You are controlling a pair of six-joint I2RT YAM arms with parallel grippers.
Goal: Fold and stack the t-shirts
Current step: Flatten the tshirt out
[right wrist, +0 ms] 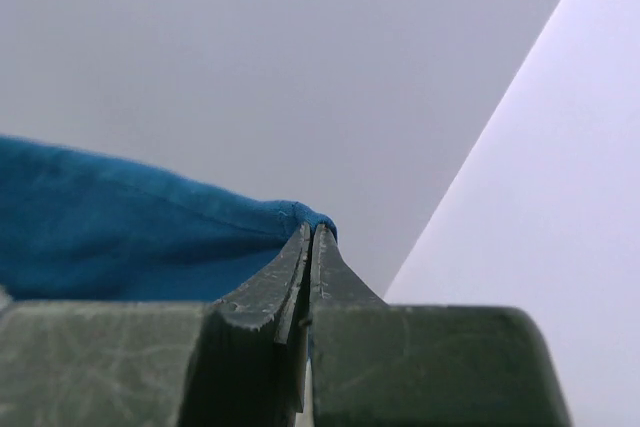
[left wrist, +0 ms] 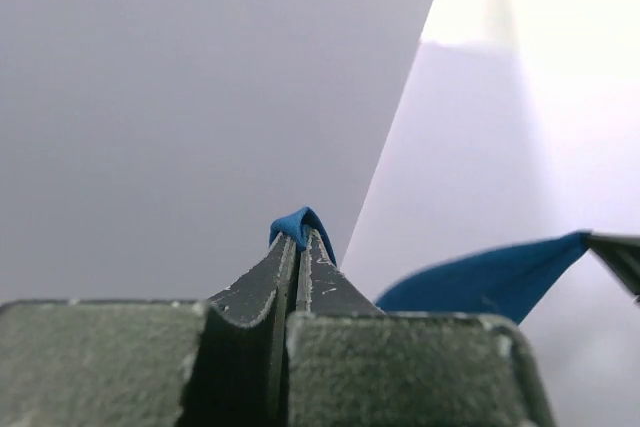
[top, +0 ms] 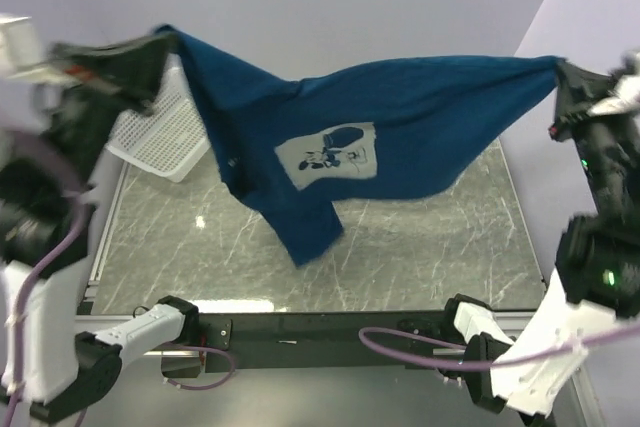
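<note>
Top external view: one dark blue t-shirt (top: pixel 430 107) hangs stretched in the air between the two arms. The left gripper (top: pixel 165 45) pinches one corner of the cloth at the far left, and the right gripper (top: pixel 560 75) pinches another at the far right. Between the two sets of jaws the fabric sags, with its pale chest print (top: pixel 328 153) facing the camera. A loose part droops well below the left jaws toward the marble table (top: pixel 430 247); contact with the surface cannot be confirmed. A white mesh basket (top: pixel 160 137) lies below and just beside the left jaws, partly behind the cloth. No second garment and no folded stack is visible.

Left wrist view: the jaws are closed, with a small bunch of blue cloth nipped at their very tips. More cloth runs off to the right of the jaws toward a dark object at the frame edge. This is probably the other gripper, but too little shows to be sure.

Right wrist view: the jaws are closed on a fold of the shirt's edge. The rest of the fabric spreads away to the left of the jaws.

Assessment: the task is at an early stage. The shirt is lifted and spread, but no fold has been made. Outstanding steps are to lay it flat, fold it and place it in a stack. Whether other shirts await handling cannot be told.
</note>
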